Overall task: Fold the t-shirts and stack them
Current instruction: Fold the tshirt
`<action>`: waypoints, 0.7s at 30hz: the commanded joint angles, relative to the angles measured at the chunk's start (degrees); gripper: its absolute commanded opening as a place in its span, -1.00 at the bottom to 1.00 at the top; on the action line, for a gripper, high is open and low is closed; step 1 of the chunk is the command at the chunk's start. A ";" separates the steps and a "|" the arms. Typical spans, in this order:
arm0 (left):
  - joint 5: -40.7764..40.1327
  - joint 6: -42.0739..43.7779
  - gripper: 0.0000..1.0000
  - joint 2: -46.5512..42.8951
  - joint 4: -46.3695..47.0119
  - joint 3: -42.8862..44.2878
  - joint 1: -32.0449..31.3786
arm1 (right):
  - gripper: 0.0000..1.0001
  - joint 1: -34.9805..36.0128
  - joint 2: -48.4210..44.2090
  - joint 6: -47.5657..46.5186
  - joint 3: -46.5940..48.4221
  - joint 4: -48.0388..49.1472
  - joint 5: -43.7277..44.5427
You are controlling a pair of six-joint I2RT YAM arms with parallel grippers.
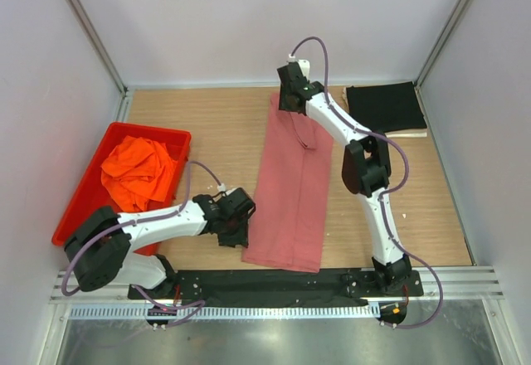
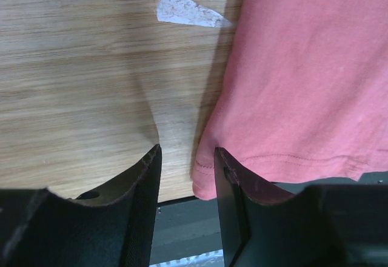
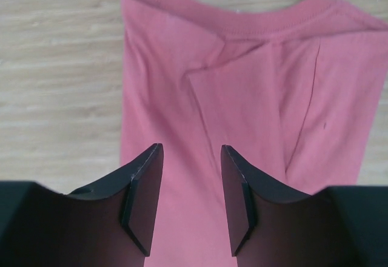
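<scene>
The dusty rose-red t-shirt (image 1: 290,187) lies on the table as a long narrow strip, sleeves folded in, collar at the far end. My left gripper (image 1: 235,234) is open at the shirt's near left corner; in the left wrist view the hem corner (image 2: 209,179) lies just by the right finger of the gripper (image 2: 188,158). My right gripper (image 1: 290,104) is open and empty above the collar end, over the shirt (image 3: 242,79) in the right wrist view (image 3: 191,158). The orange t-shirt (image 1: 137,170) lies crumpled in the tray. The black t-shirt (image 1: 384,106) lies folded at the back right.
A red plastic tray (image 1: 79,207) stands at the left edge of the table. The black shirt rests on a folded white shirt (image 1: 411,133). A worn white patch (image 2: 185,11) marks the wood beside the shirt. Walls close off the left, back and right.
</scene>
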 commanded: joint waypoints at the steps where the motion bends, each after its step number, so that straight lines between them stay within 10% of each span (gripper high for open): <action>1: -0.50 -1.17 -0.17 1.25 1.61 -0.99 -0.23 | -0.02 -1.86 6.00 -2.90 10.17 -2.05 0.96; 21: 5.03 -9.78 -1.00 0.81 8.99 -7.05 -0.23 | -0.21 -6.87 19.56 -5.89 15.74 2.79 8.69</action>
